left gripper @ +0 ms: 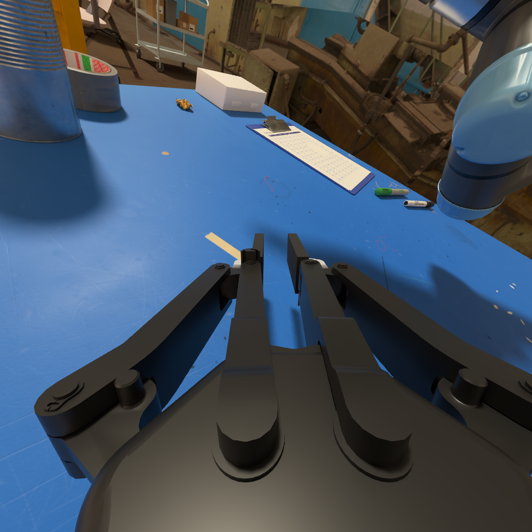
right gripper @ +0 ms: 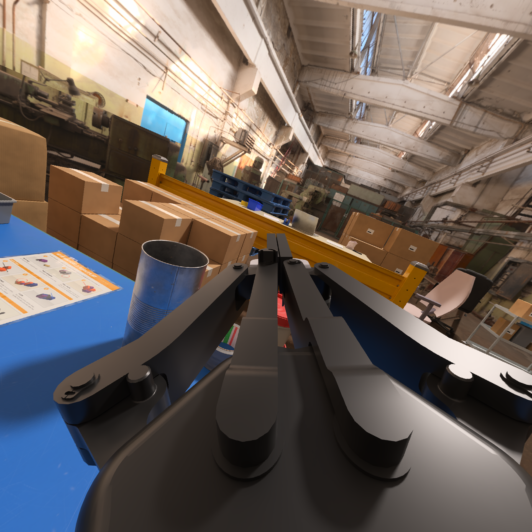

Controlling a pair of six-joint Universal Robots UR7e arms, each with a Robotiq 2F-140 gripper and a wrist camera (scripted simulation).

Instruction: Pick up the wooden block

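Blue table point(left gripper: 144, 288), wooden block point(left gripper: 222, 244) flat.

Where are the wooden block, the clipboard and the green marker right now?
wooden block point(left gripper: 220, 243), left wrist view, on its pale flat top face.
clipboard point(left gripper: 316, 155), left wrist view, on the sheet's middle.
green marker point(left gripper: 390, 192), left wrist view, on its barrel.

Old factory hall — pale concrete ceiling beams point(right gripper: 383, 95) overhead, skylight strips point(right gripper: 365, 37) letting in daylight, warm glow across the long wall point(right gripper: 121, 49). Stacked cardboard boxes point(right gripper: 155, 221) beside the blue surface point(right gripper: 43, 388). Beyond them a yellow-framed workbench point(right gripper: 288, 230), blue pallets point(right gripper: 247, 190), an office chair point(right gripper: 452, 299). Rusty brown machinery point(left gripper: 374, 86) just past the far edge of the surface — near a white wheeled wire cart point(left gripper: 169, 34).
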